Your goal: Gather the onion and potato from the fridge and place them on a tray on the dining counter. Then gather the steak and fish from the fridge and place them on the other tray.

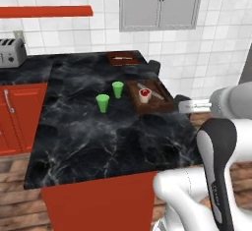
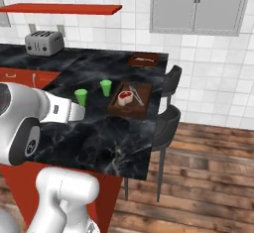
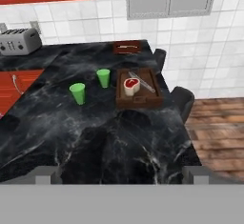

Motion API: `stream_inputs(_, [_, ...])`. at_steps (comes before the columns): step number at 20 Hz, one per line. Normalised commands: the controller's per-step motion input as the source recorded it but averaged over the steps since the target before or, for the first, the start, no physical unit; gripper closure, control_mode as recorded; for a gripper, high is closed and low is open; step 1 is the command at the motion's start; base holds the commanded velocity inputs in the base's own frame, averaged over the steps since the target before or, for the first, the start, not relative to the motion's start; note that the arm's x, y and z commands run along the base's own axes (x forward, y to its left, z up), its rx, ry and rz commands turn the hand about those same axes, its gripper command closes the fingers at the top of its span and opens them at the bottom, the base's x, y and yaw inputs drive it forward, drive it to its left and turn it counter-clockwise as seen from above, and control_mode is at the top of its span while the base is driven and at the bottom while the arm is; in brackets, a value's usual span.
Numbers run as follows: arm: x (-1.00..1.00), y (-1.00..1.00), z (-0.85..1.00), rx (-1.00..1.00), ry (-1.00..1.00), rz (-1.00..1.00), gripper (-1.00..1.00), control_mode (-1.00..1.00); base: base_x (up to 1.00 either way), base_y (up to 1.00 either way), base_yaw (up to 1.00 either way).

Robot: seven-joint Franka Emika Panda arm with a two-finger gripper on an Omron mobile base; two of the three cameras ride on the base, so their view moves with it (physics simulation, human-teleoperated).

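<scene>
The dining counter [image 1: 88,127] is black marble with white veins. A flat reddish-brown tray [image 1: 123,58] [image 2: 144,59] [image 3: 127,47] with a thin whitish item on it lies at its far edge. Nearer, a darker brown walled tray [image 1: 162,106] [image 2: 118,110] [image 3: 139,102] holds the red-and-white steak [image 1: 143,95] [image 2: 124,97] [image 3: 130,85]. A slim grey item lies beside the steak; I cannot tell whether it is the fish. My gripper [image 3: 119,174] hangs back over the counter's near end, open and empty. The fridge, onion and potato are out of view.
Two green cups [image 1: 102,102] [image 1: 117,89] stand left of the walled tray. A toaster [image 2: 43,42] sits at the back left. Dark stools [image 2: 165,123] line the counter's right side above a wooden floor. Red cabinets [image 1: 19,112] are on the left.
</scene>
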Motion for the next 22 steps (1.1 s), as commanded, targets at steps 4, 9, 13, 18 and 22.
stream_inputs(4, [0.00,0.00,0.00,0.00,0.00,0.00,-1.00,1.00,-0.97,0.57,0.12])
stream_inputs(9, [0.00,0.00,0.00,0.00,0.00,0.00,-1.00,1.00,-0.62,0.95,0.31])
stream_inputs(13, [0.00,0.00,0.00,0.00,0.00,0.00,-1.00,1.00,-0.22,0.97,0.75])
stream_inputs(18, [0.00,0.00,0.00,0.00,0.00,0.00,-1.00,1.00,-0.15,0.63,0.95])
stream_inputs(22, [0.00,0.00,0.00,0.00,0.00,0.00,-1.00,1.00,0.02,0.43,0.94])
